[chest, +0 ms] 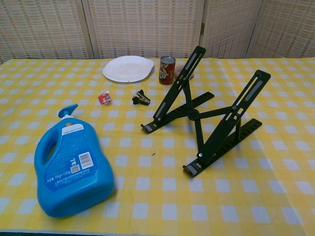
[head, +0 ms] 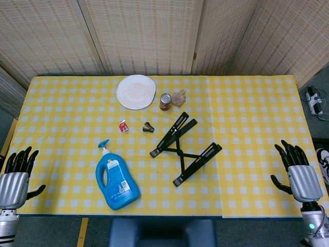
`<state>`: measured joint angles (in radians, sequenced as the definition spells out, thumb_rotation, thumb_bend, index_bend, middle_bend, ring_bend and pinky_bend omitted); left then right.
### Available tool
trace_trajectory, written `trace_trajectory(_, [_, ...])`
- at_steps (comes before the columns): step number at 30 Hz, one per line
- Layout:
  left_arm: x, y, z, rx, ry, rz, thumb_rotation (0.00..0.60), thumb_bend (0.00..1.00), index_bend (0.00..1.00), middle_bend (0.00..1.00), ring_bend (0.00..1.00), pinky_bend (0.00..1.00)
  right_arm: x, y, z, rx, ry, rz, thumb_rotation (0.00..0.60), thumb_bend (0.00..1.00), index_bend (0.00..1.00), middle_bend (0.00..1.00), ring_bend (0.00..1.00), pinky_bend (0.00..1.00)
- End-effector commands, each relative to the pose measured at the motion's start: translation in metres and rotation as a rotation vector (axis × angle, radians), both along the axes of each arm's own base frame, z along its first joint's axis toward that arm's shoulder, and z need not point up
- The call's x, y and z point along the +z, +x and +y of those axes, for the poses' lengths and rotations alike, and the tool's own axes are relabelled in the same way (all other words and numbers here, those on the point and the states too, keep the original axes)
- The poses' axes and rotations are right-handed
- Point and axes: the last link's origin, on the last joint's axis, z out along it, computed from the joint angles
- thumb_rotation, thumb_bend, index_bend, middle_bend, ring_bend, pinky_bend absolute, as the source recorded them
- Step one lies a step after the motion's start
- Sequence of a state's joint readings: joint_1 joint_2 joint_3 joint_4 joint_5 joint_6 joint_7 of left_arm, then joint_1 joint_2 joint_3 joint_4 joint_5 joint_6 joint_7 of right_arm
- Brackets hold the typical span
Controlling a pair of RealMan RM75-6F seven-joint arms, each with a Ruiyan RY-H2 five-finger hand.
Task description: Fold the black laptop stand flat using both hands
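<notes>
Head view: the black laptop stand [head: 183,149] is seen unfolded near the middle of the table [head: 247,103], which is covered by a yellow checked cloth. In the chest view the stand [chest: 206,115] is propped open, its two slotted arms raised and tilted toward the far side, its feet resting on the cloth. The left hand [head: 14,180] is held off the near left corner of the table, its fingers [head: 20,158] spread apart and nothing grasped. The right hand [head: 300,177] is held off the near right edge, its fingers [head: 290,154] likewise spread and empty. Both hands are well apart from the stand. A blue bottle [head: 117,180] lies on its side left of the stand. A white plate [head: 135,91] and a can [head: 165,101] are placed farther back, with a small black clip [head: 148,127] between them and the stand.
</notes>
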<state>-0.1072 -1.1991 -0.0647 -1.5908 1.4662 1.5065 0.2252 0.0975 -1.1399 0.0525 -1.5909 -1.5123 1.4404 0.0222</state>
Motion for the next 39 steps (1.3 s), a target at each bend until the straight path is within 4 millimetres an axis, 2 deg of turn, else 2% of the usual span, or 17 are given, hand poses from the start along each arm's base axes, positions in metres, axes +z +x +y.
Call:
trace_trajectory(1, [-0.001,0.000,-0.001,-0.002,-0.005,-0.001,0.600,0.16,0.00,0.00,0.00,0.00,-0.008,0.003,-0.003,0.004,0.047,-0.057,0.600,0.33,0.00,0.00,0.00,0.00])
trace_trajectory(9, [0.001,-0.001,-0.002,-0.004,-0.006,-0.004,0.600,0.16,0.00,0.00,0.00,0.00,-0.027,0.016,-0.020,0.010,0.212,-0.280,0.600,0.34,0.00,0.00,0.00,0.00])
trace_trajectory(11, [0.000,0.000,-0.003,-0.006,-0.010,-0.004,0.600,0.16,0.00,0.00,0.00,0.00,-0.033,0.021,-0.026,0.016,0.257,-0.340,0.600,0.37,0.00,0.00,0.00,0.00])
trace_trajectory(13, [-0.001,0.000,-0.003,-0.009,-0.016,-0.005,0.600,0.16,0.00,0.00,0.00,0.00,-0.039,0.025,-0.032,0.020,0.299,-0.391,0.600,0.45,0.00,0.00,0.00,0.00])
trace_trajectory(19, [-0.001,0.003,-0.002,-0.018,-0.023,-0.003,0.600,0.16,0.00,0.00,0.00,0.00,-0.063,0.043,-0.054,-0.014,0.473,-0.650,0.600,0.50,0.00,0.00,0.00,0.00])
trace_trajectory(27, [-0.002,0.005,-0.002,-0.018,-0.035,0.005,0.600,0.16,0.00,0.00,0.00,0.00,-0.091,0.058,-0.079,-0.044,0.627,-0.845,0.600,0.50,0.00,0.00,0.00,0.00])
trace_trajectory(32, [-0.002,0.005,-0.002,-0.019,-0.039,0.007,0.600,0.16,0.00,0.00,0.00,0.00,-0.105,0.066,-0.094,-0.055,0.660,-0.939,0.600,0.50,0.00,0.00,0.00,0.00])
trace_trajectory(39, [-0.002,0.006,-0.003,-0.020,-0.042,0.006,0.600,0.16,0.00,0.00,0.00,0.00,-0.118,0.079,-0.102,-0.021,0.688,-1.071,0.600,0.50,0.00,0.00,0.00,0.00])
